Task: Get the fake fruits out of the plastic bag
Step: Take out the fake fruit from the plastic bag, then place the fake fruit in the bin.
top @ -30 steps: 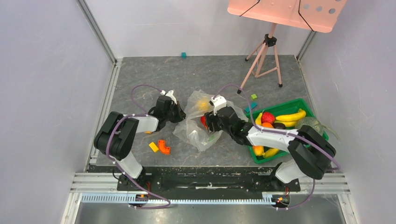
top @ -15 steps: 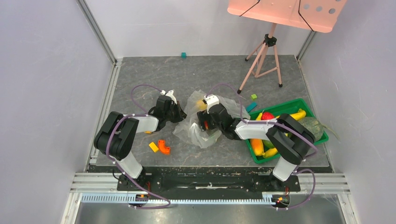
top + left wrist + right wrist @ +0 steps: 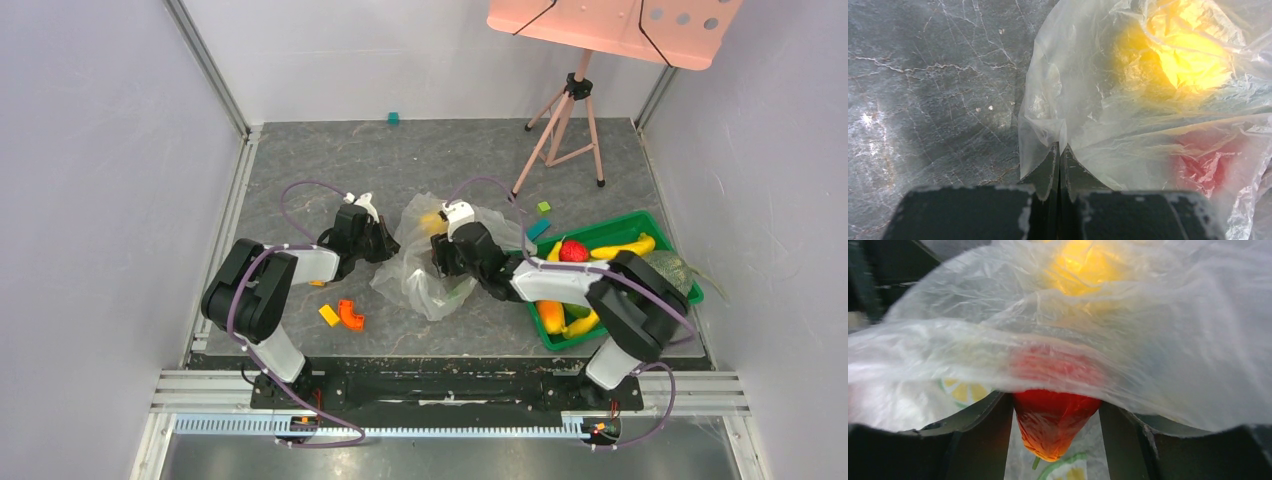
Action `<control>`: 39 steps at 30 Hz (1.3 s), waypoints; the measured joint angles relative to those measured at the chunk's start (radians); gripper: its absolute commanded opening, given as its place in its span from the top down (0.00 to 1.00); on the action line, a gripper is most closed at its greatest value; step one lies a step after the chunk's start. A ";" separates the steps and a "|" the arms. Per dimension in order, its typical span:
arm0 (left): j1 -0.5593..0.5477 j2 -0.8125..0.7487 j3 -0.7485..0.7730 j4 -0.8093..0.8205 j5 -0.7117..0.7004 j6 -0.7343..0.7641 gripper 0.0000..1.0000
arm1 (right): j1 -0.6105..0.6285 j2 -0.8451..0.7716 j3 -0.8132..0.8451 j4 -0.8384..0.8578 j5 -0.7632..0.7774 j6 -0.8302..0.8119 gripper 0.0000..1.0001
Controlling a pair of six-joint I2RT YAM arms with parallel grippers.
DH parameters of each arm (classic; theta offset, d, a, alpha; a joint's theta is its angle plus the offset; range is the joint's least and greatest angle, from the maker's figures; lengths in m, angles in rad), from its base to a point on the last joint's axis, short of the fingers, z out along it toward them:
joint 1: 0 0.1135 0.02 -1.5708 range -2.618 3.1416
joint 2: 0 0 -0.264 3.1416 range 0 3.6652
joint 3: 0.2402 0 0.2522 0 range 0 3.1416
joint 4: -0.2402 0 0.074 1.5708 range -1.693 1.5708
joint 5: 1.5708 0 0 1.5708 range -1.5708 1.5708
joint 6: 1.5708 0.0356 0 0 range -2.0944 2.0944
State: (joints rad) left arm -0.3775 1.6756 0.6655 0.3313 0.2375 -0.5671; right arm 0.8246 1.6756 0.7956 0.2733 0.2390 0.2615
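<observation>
The transparent plastic bag (image 3: 415, 270) lies crumpled on the grey floor between the arms. My left gripper (image 3: 392, 243) is shut on the bag's left edge, the film (image 3: 1108, 125) pinched between its closed fingertips (image 3: 1060, 150). My right gripper (image 3: 440, 262) reaches into the bag from the right. A red fake fruit (image 3: 1053, 425) fills the gap between its fingers, which press on both its sides, the fruit half covered by the bag film (image 3: 1173, 340). A yellow fruit (image 3: 1083, 265) glows through the plastic beyond; it and the red one (image 3: 1203, 165) show in the left wrist view too.
A green tray (image 3: 610, 222) at the right holds bananas, a strawberry (image 3: 572, 250) and other fruits. Orange (image 3: 350, 315) and yellow (image 3: 328, 316) blocks lie by the left arm. A pink tripod (image 3: 565, 125) stands at the back right; a teal cube (image 3: 394, 118) lies by the far wall.
My right gripper has pushed left, deeper into the bag, and closed in around the red fruit. The left gripper has kept its pinch on the bag edge.
</observation>
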 measured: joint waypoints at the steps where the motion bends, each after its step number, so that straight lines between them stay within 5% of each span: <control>1: 0.000 0.000 0.000 0.000 0.000 0.000 0.98 | 0.000 -0.026 -0.008 -0.006 -0.006 -0.001 0.50; 17: 0.000 0.000 0.003 -0.007 -0.009 0.000 0.98 | -0.037 -0.637 -0.229 -0.196 -0.084 0.049 0.51; 30: 0.000 0.000 0.005 -0.011 -0.011 0.000 0.98 | -0.303 -0.977 -0.319 -0.618 0.169 0.144 0.52; 39: 0.000 0.000 0.005 -0.012 -0.010 0.000 0.98 | -0.627 -0.996 -0.319 -0.670 0.175 0.151 0.54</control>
State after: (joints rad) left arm -0.3775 1.6756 0.6708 0.3195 0.2272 -0.5671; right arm 0.1974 0.6796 0.4763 -0.3969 0.4141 0.4122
